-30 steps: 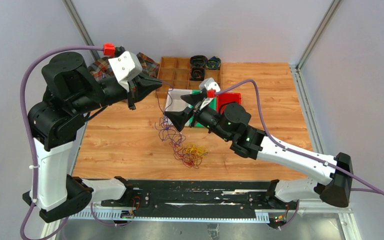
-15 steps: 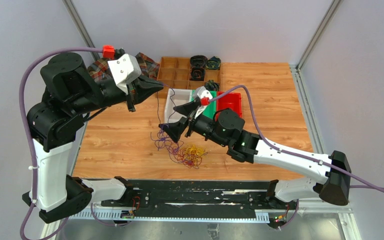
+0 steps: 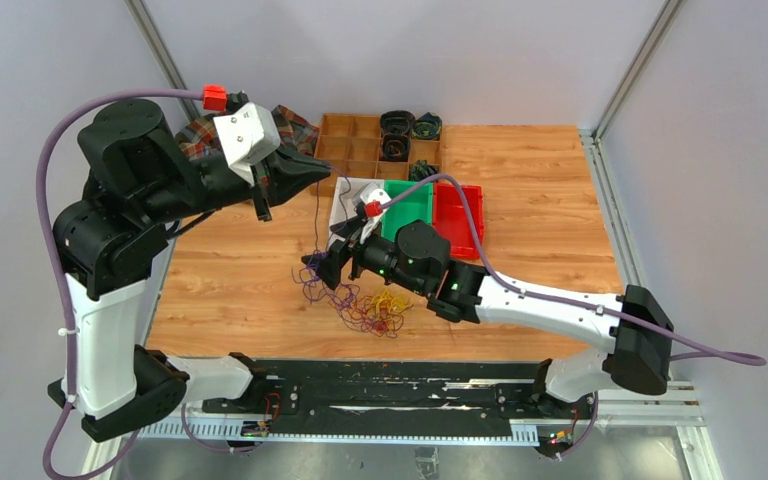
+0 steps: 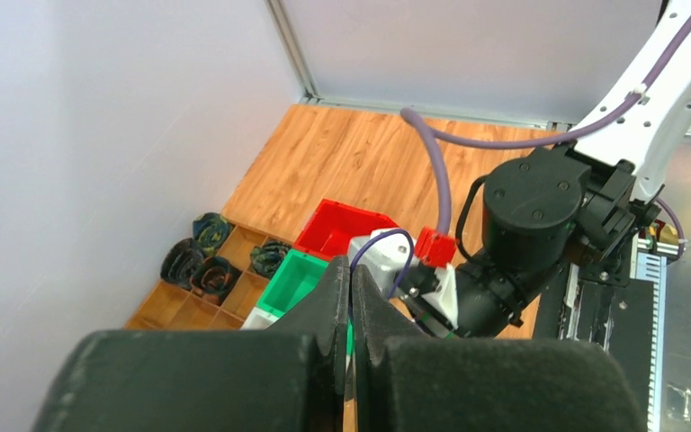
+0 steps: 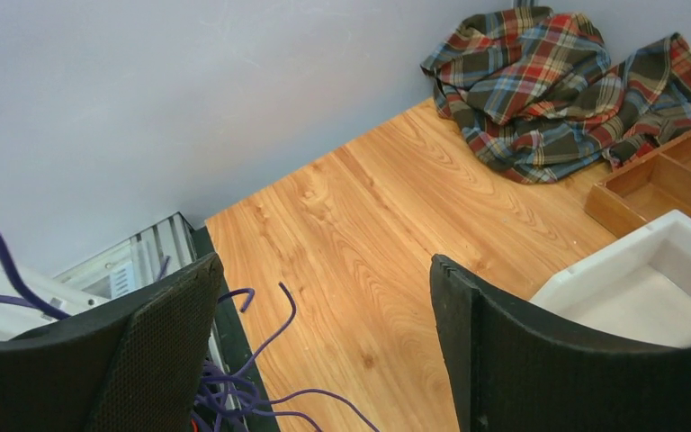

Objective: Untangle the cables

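Two arms are seen above the tabletop (image 3: 230, 270). The right arm has been brought down, to the left and nearer. Its right hand (image 5: 322, 270) is now held well above the tabletop at the far left edge of the cables (image 3: 370, 302). This hand is spread wide and nothing is held in it. A few purple ends are seen just beside one finger.

The left hand (image 4: 351, 288) has been kept high at the far left. It is pressed tight on one purple strand (image 3: 315, 215), which is hung down into the pile. The cables are found on the tabletop near the middle of its near edge, with red, yellow and purple loops mixed together. It is judged that the pile can now be held down while the strand is pulled free, and that most of the untangling is not yet done.

Far back, a plaid cloth (image 5: 558, 90) and a wooden tray (image 3: 355, 135) are seen. A red bin (image 3: 455, 225), a green bin (image 3: 408, 203) and a white bin (image 3: 355, 195) are set just behind the pile, where a lifted strand could be caught.
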